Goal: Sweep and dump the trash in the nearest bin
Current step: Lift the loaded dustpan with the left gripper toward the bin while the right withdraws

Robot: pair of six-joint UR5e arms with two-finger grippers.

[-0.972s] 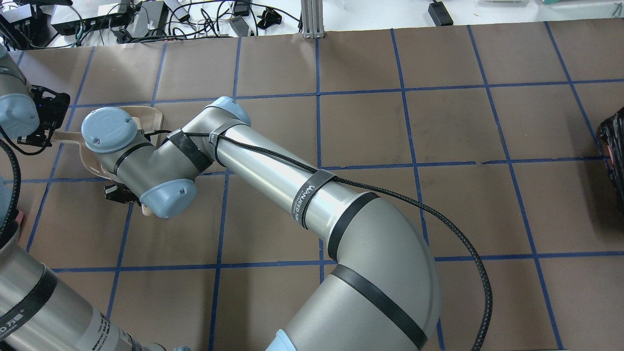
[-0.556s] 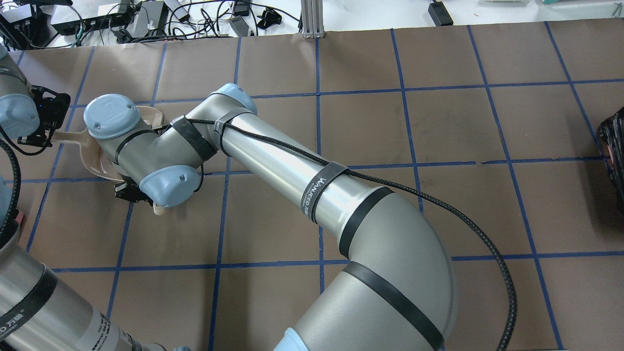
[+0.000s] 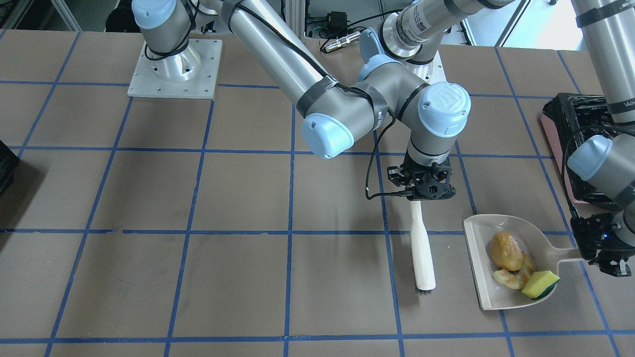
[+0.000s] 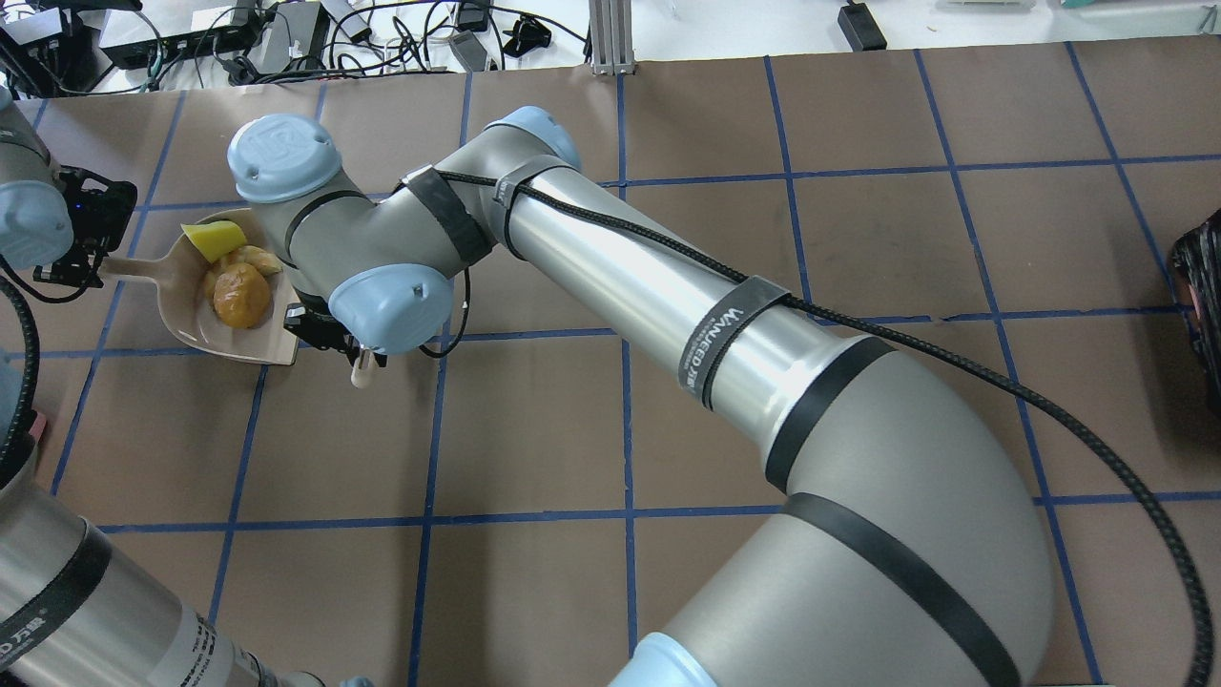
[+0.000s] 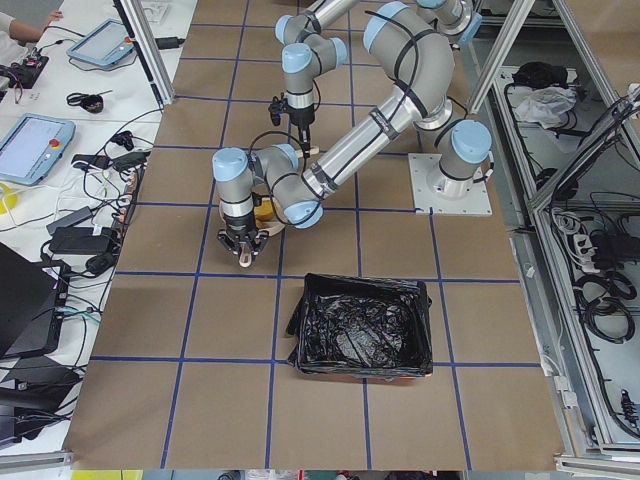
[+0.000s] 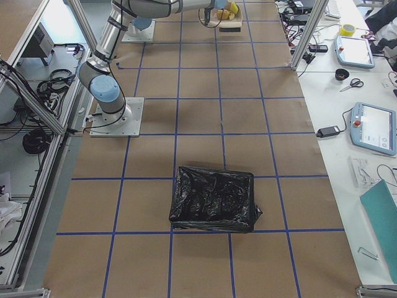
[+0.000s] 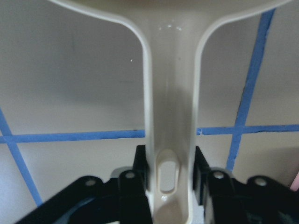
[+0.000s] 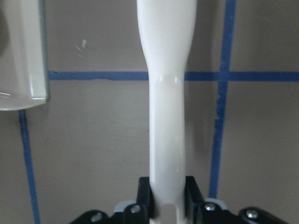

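The white dustpan [image 3: 483, 233] lies on the table and holds all three trash pieces: the golden-brown lump [image 3: 506, 250], the tan crescent [image 3: 511, 278] and the yellow sponge wedge [image 3: 539, 283]. They also show in the overhead view, with the lump [image 4: 240, 296] in the dustpan [image 4: 186, 315]. My left gripper [image 3: 603, 248] is shut on the dustpan's handle [image 7: 169, 116]. My right gripper [image 3: 426, 186] is shut on the white-handled brush [image 3: 421, 248], which is held up off the table, left of the pan and apart from it. The pink-sided bin [image 3: 551, 134] with its black bag stands close behind the left gripper.
My right arm [image 4: 620, 258] reaches across the table to the left side. A second dark, black-bagged box [image 4: 1204, 315] sits at the far right table edge. Cables and electronics [image 4: 238, 38] lie beyond the table's back edge.
My right wrist has swung right and away from over the dustpan, taking the brush with it, so the trash in the pan now shows. The left gripper and pan have not moved.
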